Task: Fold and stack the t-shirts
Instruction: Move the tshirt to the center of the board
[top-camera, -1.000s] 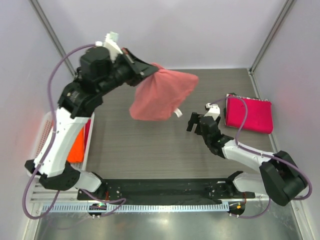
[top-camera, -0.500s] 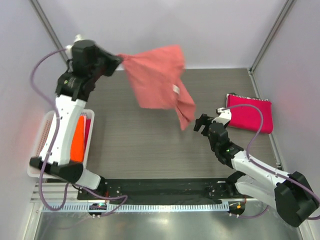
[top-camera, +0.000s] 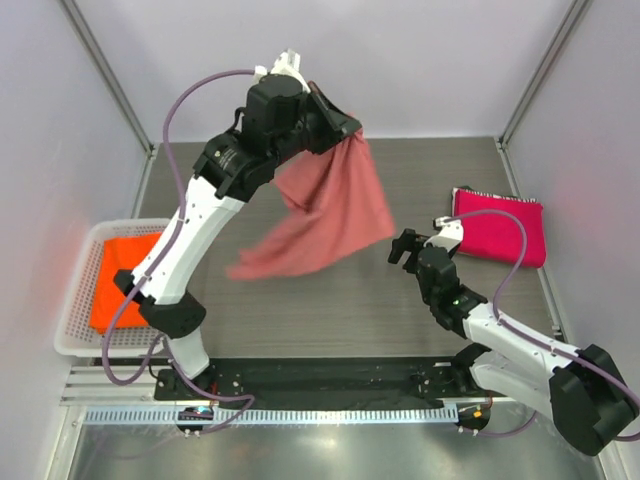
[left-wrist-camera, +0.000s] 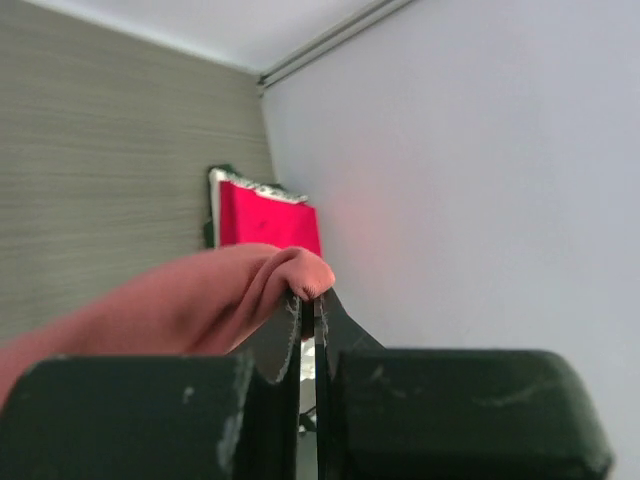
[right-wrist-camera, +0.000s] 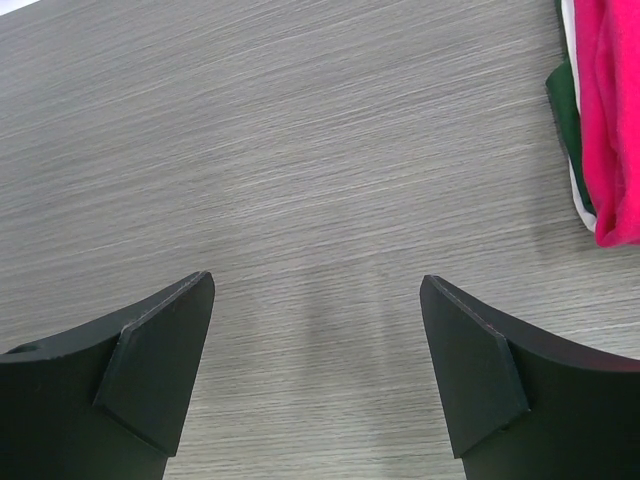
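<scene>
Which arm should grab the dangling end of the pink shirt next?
Probably right. The right tool is open and empty, close beside the hanging salmon-pink shirt. The left tool is shut on the shirt's top edge, holding it up.

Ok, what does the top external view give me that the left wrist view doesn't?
Only top external: the white basket with the orange shirt inside, the open right gripper, and the salmon-pink shirt hanging loose in the air. Only left wrist: the left gripper up close, its jaws closed on a bunched fold of that shirt. Both: the salmon-pink shirt and the folded magenta shirt at the right.
</scene>
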